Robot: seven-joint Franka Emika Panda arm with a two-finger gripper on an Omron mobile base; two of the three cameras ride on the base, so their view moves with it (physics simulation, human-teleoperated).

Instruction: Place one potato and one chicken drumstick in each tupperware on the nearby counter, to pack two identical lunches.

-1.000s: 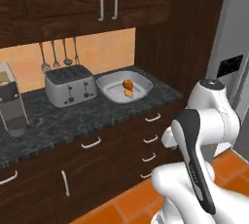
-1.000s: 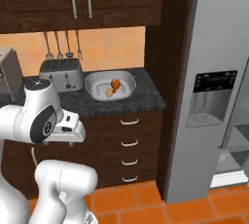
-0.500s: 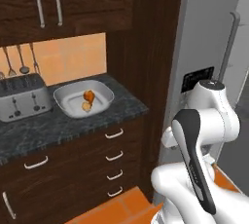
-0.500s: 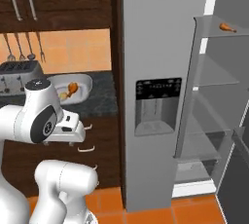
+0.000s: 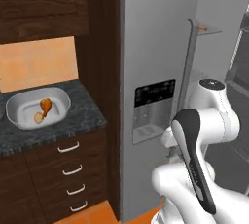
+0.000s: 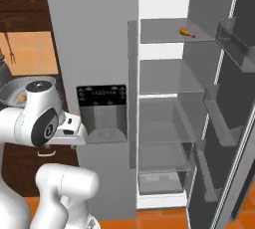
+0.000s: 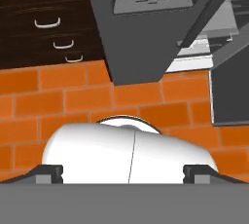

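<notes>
One pale tupperware (image 5: 19, 102) sits on the dark counter (image 5: 78, 121) at the left, holding a chicken drumstick (image 5: 45, 104) and a potato (image 5: 38, 117). Its rim (image 6: 19, 82) peeks out behind my arm in the right base view. A second chicken drumstick (image 6: 187, 32) lies on the upper shelf of the open fridge, also seen as a small orange piece (image 5: 203, 27) from the left base view. My gripper (image 7: 124, 172) is folded in close to my body and points down at the floor. Its fingertips (image 7: 48, 172) stand wide apart, open, with nothing between them.
The grey fridge (image 6: 99, 49) with its dispenser panel (image 5: 154, 95) stands right in front of me. Its door (image 6: 234, 98) hangs open to the right, with glass shelves (image 6: 169, 86) inside. Dark drawers (image 5: 73, 169) sit under the counter. The floor (image 7: 58, 96) is orange brick.
The whole picture has slid left as the base moved right: the toaster is gone from view, the counter is at the left edge, and the fridge interior fills the right. My arm keeps its folded pose.
</notes>
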